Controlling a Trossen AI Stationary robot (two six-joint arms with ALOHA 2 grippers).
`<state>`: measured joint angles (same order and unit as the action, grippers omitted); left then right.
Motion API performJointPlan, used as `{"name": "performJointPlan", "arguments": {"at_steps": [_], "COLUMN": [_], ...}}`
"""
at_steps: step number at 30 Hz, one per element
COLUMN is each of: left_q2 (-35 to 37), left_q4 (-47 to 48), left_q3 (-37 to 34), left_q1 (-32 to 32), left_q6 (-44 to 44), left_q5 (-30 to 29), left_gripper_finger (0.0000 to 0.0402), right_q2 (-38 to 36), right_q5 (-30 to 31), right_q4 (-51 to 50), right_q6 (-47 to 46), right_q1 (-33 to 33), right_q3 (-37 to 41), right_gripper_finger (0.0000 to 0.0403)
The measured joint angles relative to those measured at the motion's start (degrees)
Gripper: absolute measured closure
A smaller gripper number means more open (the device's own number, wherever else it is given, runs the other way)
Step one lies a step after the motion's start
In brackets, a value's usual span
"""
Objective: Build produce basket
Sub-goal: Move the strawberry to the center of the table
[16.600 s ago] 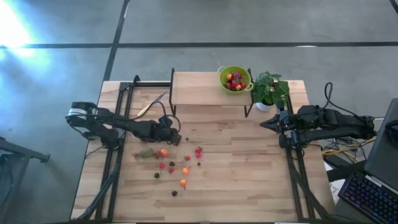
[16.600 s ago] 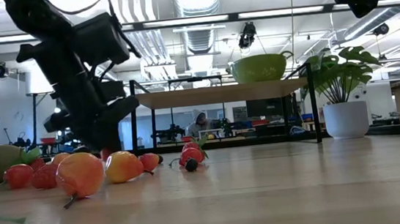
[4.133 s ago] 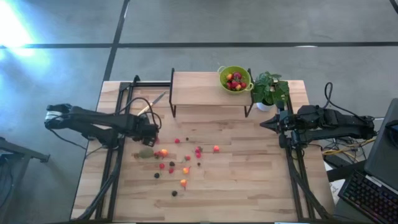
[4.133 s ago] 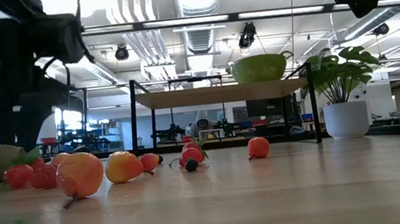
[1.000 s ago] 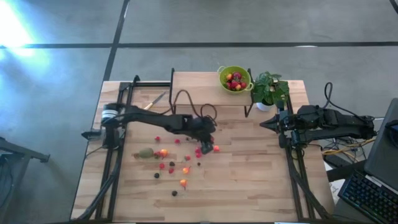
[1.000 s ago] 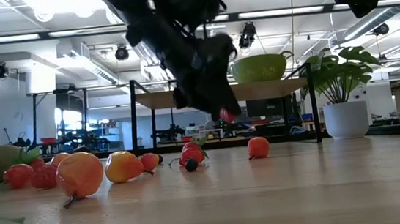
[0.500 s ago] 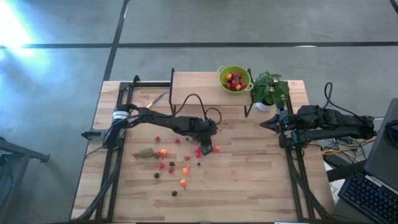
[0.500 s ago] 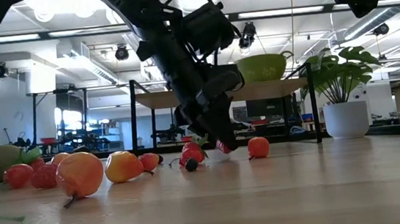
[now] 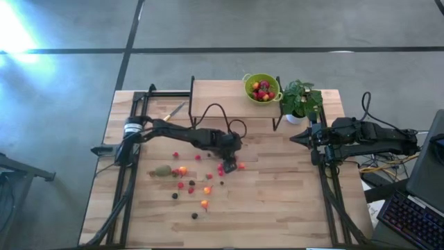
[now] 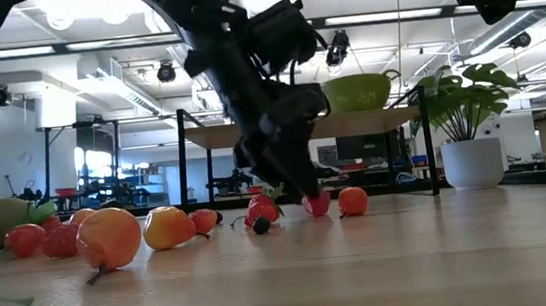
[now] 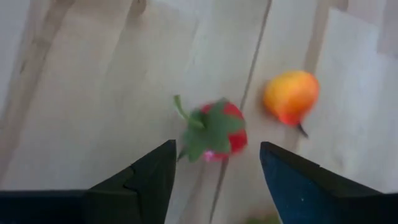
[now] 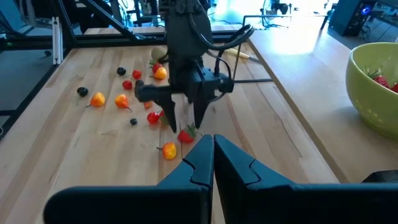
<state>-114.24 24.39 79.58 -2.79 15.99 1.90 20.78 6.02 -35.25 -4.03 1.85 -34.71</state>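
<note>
Strawberry (image 11: 214,132) mid-tabletop, just beside an orange fruit (image 11: 290,96) | my left gripper (image 11: 214,163) open, fingers astride it | I'd centre, seat low, close gently | right gripper (image 12: 208,155) shut, parked at right edge | basket (image 9: 262,87) on rear shelf

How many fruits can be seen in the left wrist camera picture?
2. A red berry with green leaves lies between the left claw's open fingers; an orange fruit lies beside it. Others may lie out of view.

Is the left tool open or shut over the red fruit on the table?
Open. The left tool has its fingers spread, with the red fruit lying free on the table between them, not gripped.
</note>
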Motion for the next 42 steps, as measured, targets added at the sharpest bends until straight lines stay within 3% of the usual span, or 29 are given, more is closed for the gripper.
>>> {"name": "performJointPlan", "arguments": {"at_steps": [9,17,33,42], "left_q2": [7.08,16.14,38.24,43.98], "left_q4": [22.45,35.43,39.96,40.05], "left_q3": [7.40,5.49,-17.21,-29.27], "left_q1": [1.23,8.14,27.44,32.54], "left_q6": [1.78,8.77,40.57,47.39], "left_q5": [-5.57,-8.91,-11.22,-7.51], "left_gripper_finger": [0.0165,0.0165,0.0166,0.0166], "right_q2": [0.02,0.00,0.01,0.00], "right_q5": [0.02,0.02,0.00,0.01], "right_q4": [0.03,0.01,0.01,-0.01], "right_q6": [0.00,0.00,0.00,0.00], "right_q1": [-0.02,0.02,0.02,0.02], "right_q3": [0.00,-0.01,0.00,-0.01], "right_gripper_finger": [0.0394,0.0394,0.0394,0.0394]}}
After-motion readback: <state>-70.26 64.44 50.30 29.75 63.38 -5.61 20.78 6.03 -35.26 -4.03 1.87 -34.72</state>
